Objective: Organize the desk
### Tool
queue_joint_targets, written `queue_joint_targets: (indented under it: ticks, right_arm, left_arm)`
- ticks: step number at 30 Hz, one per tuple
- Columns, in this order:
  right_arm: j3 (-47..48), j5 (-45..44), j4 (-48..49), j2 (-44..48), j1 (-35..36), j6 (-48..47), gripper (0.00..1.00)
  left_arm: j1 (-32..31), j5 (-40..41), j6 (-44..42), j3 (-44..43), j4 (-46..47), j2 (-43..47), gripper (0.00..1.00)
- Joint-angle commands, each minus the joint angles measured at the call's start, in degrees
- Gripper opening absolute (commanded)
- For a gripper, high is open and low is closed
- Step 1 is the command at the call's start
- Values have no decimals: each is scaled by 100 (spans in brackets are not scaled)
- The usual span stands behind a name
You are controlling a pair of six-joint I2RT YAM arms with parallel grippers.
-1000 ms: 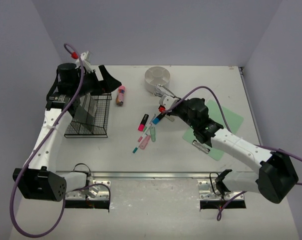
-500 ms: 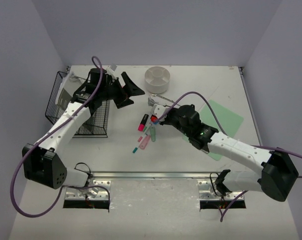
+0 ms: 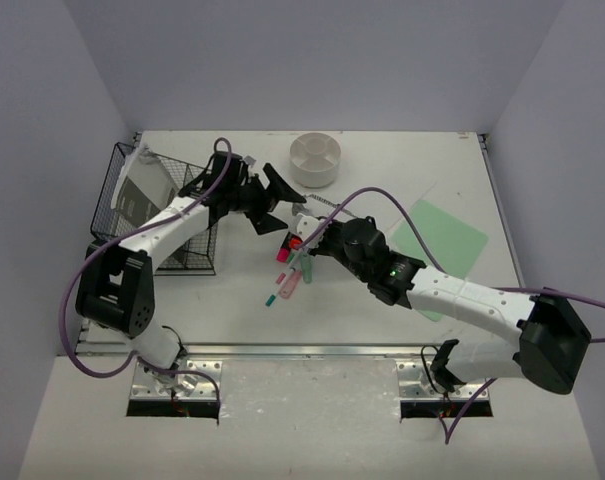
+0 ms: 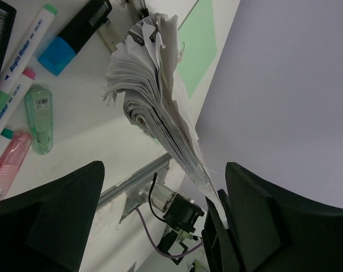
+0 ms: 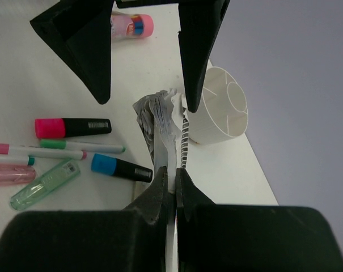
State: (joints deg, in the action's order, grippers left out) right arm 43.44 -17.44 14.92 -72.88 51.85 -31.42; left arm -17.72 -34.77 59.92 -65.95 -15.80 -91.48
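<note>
The right end effector [image 5: 170, 175] is pinched tight on the lower edge of a spiral notebook [image 5: 160, 116] and holds it up off the counter [image 3: 412, 160], with the pages fanned and curled at the free end. From the left wrist view the same notebook looks like a thick sheaf of ruffled leaves standing in mid-air.

The left arm reaches across from its side, and the left end effector [image 3: 292, 208] has its jaws spread wide, one black finger [image 5: 80, 45] on each side of the notebook's top end. One finger looks very close to the spiral edge, but I cannot tell if it touches.

Under the notebook lies a scatter of stationery:
- a pink highlighter [image 5: 72, 126]
- a blue highlighter [image 5: 121, 168]
- a white marker with a green cap [image 5: 75, 147]
- a clear green correction tape [image 5: 43, 184]
- a pink one [image 5: 9, 174] beside the green one

A pink glue stick [image 5: 131, 25] lies farther back. A round white organiser [image 5: 219, 110] with divided compartments stands near the back of the counter, just behind the notebook.

On the right a pale green sheet [image 3: 452, 240] lies flat, partly under the right arm. On the far left stands a black wire basket [image 3: 110, 190] with a grey sheet [image 3: 142, 190] leaning inside.

The off-white counter fills the space between the lavender walls, and a metal rail [image 3: 312, 350] runs along its near edge.
</note>
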Motion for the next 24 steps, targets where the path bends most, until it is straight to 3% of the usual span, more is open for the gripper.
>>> queue_joint_targets:
  ticks: [1, 7, 9, 11, 20, 24]
  right_arm:
    - [226, -145, 663, -9, 75, 78, 0]
    - [171, -63, 802, -86, 113, 93, 0]
    - [182, -32, 793, -86, 141, 135, 0]
    - [207, 1, 672, -61, 158, 209, 0]
    - [40, 263, -6, 237, 264, 553, 0]
    - [82, 373, -239, 343, 266, 701, 1]
  left_arm:
    - [-211, -284, 440, -150, 532, -170, 87]
    - [-495, -473, 777, -324, 996, -544, 88]
    - [-660, -496, 794, -460, 1086, -676, 83]
    - [-695, -496, 786, -584, 1169, -808, 76]
    - [-715, -435, 524, -695, 1411, -830, 1]
    - [-715, -201, -82, -801, 1236, -617, 0]
